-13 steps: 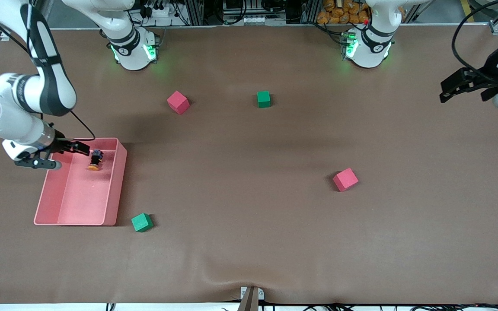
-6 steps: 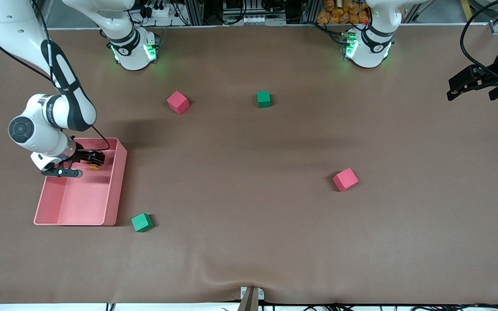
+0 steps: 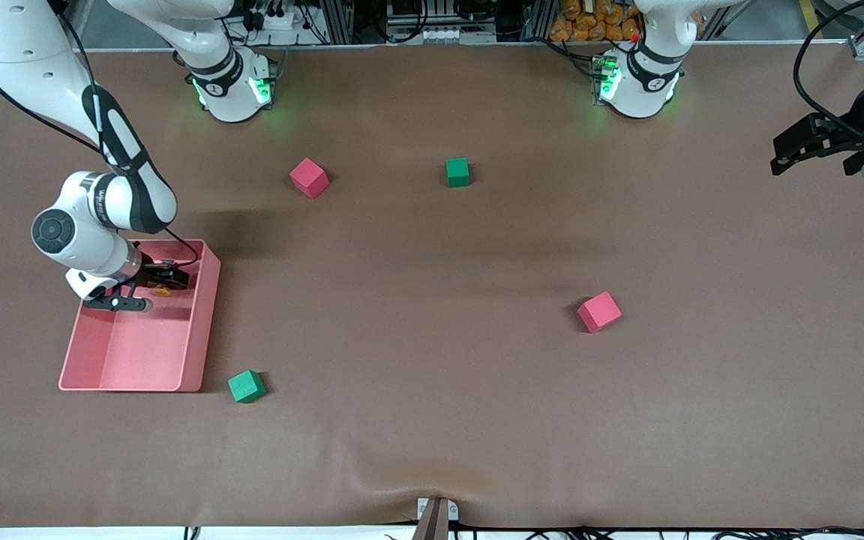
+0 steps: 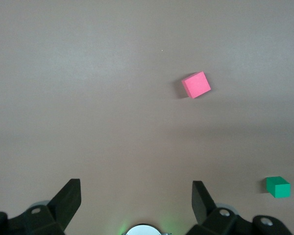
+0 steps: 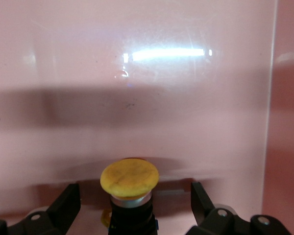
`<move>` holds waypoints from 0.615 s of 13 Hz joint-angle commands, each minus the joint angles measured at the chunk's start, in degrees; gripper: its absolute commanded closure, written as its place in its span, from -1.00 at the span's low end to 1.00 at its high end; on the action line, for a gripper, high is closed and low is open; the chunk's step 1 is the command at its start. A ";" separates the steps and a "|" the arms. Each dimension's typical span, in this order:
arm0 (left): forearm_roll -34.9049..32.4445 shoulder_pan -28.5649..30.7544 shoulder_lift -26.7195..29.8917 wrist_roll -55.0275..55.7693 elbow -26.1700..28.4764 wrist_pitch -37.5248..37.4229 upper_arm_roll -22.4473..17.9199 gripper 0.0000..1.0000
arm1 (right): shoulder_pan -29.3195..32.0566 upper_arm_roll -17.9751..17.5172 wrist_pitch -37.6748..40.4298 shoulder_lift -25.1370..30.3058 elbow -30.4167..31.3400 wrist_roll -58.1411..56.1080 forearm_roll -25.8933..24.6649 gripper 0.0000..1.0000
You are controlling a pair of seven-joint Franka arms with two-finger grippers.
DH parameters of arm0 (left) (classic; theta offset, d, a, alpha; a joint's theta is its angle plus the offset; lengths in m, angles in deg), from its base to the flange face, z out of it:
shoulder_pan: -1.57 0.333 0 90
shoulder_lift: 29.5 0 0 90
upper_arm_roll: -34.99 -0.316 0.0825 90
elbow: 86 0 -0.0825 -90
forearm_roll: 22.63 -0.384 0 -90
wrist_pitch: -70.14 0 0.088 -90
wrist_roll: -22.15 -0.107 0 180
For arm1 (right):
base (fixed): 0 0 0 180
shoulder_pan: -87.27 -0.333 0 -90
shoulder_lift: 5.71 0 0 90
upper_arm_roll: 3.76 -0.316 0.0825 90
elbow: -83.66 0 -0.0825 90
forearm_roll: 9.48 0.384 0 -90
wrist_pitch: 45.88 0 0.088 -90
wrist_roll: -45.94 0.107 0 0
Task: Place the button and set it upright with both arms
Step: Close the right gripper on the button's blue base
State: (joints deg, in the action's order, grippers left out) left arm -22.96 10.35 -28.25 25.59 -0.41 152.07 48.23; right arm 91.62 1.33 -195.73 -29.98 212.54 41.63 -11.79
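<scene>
Starting stage: right gripper is lowered into the pink bin, jaws apart and straddling the button, not yet clamped. Button is lying at the bin's 12 o'clock end. Left gripper, jaws apart, is parked at 3 o'clock. Lift, placement and uprighting remain.

The worktop is plain brown. A pink tray holds the button, whose cap is orange-yellow over a black body. Two cubes are pinkish red, and two more cubes are green. The arms are white with black bands, their bases lit green.
</scene>
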 commanded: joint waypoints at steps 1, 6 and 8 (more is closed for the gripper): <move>-0.46 -0.08 -0.38 -0.97 -0.26 0.69 0.21 -1.00 | 0.83 -0.52 -1.40 -0.26 0.58 -0.62 -0.86 -1.00; -0.37 -0.25 -0.38 -0.62 -0.34 1.05 0.30 -1.00 | 0.48 -0.52 1.22 2.63 1.19 -0.70 -0.77 -1.00; -0.28 -0.25 -0.38 -0.01 -0.34 1.39 0.30 -1.00 | 0.48 -0.52 4.29 4.48 1.20 -0.88 -0.77 -1.00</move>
State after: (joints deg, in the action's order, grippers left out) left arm -22.96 10.14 -28.62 25.59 -0.41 152.93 48.36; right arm 91.61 1.18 -193.99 -28.95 212.44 41.50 -11.79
